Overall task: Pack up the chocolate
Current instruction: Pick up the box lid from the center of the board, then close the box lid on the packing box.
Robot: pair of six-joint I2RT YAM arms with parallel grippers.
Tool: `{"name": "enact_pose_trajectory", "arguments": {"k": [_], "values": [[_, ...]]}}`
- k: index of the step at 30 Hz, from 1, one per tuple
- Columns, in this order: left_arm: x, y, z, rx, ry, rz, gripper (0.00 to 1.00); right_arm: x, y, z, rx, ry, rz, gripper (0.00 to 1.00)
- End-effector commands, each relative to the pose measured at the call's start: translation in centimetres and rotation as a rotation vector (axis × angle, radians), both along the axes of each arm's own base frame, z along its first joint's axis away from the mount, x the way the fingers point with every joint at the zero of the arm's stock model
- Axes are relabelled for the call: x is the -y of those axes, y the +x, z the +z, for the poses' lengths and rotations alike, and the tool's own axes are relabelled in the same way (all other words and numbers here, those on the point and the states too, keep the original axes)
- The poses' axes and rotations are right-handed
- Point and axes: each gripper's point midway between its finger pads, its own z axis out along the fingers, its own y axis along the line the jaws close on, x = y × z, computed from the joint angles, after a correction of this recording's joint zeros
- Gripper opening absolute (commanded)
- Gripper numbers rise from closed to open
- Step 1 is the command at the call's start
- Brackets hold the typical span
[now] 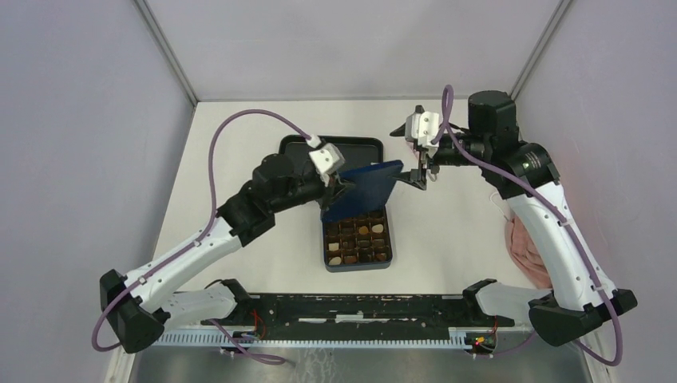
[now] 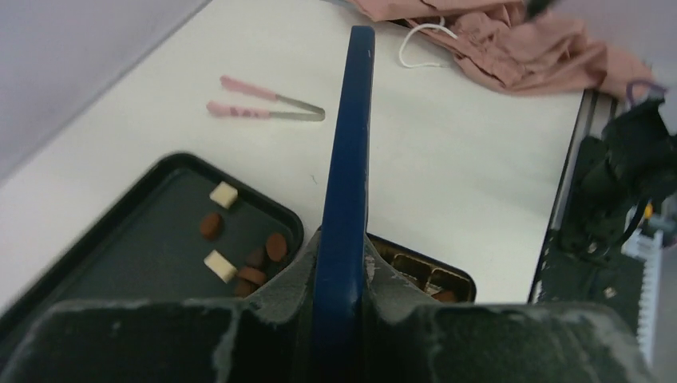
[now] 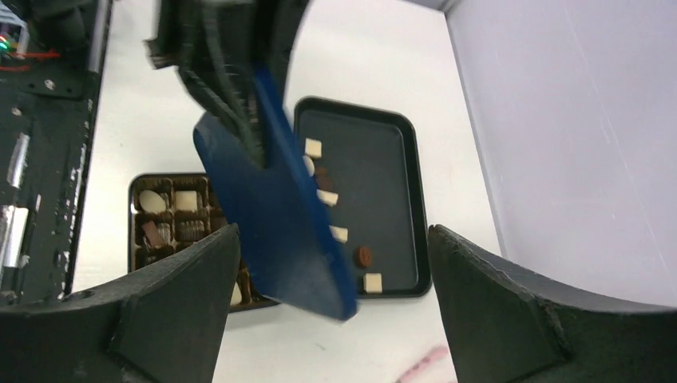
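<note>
Blue lid [image 1: 363,190] pinched on edge by left end effector [image 1: 343,189] | right end effector [image 1: 421,171] spread, beside lid | chocolate [image 1: 363,230] in box [image 1: 358,266] just under lid, more on tray [image 1: 359,148] | left nearer

A blue lid [image 1: 363,187] is hanging tilted over the compartment box [image 1: 358,266]; a pink cloth [image 2: 519,40] is lying at the table's right edge

White arms [image 1: 188,254], purple cables [image 1: 263,112], scuffed black left hand [image 2: 342,263].
</note>
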Motion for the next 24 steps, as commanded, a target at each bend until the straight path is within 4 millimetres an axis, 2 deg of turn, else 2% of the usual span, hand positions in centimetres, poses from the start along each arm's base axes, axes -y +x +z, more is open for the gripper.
{"name": "enact_pose_trajectory", "arguments": {"k": [1, 4, 7, 10, 13, 15, 18, 22, 24], "values": [[-3.0, 1.3, 0.2, -0.346, -0.265, 0.173, 0.02, -1.5, -1.3, 1.4, -0.011, 0.101, 0.107, 0.92], [-5.3, 2.7, 0.0, -0.415, -0.36, 0.246, 0.02, -2.2, -2.9, -0.4, -0.035, 0.112, 0.228, 0.98], [-6.9, 3.9, -0.2, -0.495, -0.415, 0.287, 0.02, -1.9, -2.7, -2.5, -0.02, 0.075, 0.234, 0.98], [-7.4, 4.4, -0.3, -0.577, -0.448, 0.25, 0.02, -1.0, -1.4, -3.5, -0.039, 0.077, 0.158, 0.98], [-7.8, 4.7, -0.2, -0.624, -0.464, 0.204, 0.02, 1.7, 0.9, -3.7, -0.169, 0.186, 0.022, 0.98], [-7.6, 4.2, 0.2, -0.623, -0.466, 0.137, 0.02, 3.4, 2.1, -4.8, -0.272, 0.276, -0.034, 0.96], [-6.8, 3.3, 1.4, -0.614, -0.46, 0.02, 0.02, 4.4, 2.6, -7.6, -0.352, 0.341, -0.071, 0.96], [-5.9, 2.7, 2.1, -0.636, -0.445, -0.102, 0.02, 4.7, 2.8, -10.0, -0.421, 0.362, -0.124, 0.96], [-5.4, 2.3, 2.2, -0.652, -0.445, -0.171, 0.02, 4.1, 2.2, -10.7, -0.524, 0.417, -0.115, 0.96]]}}
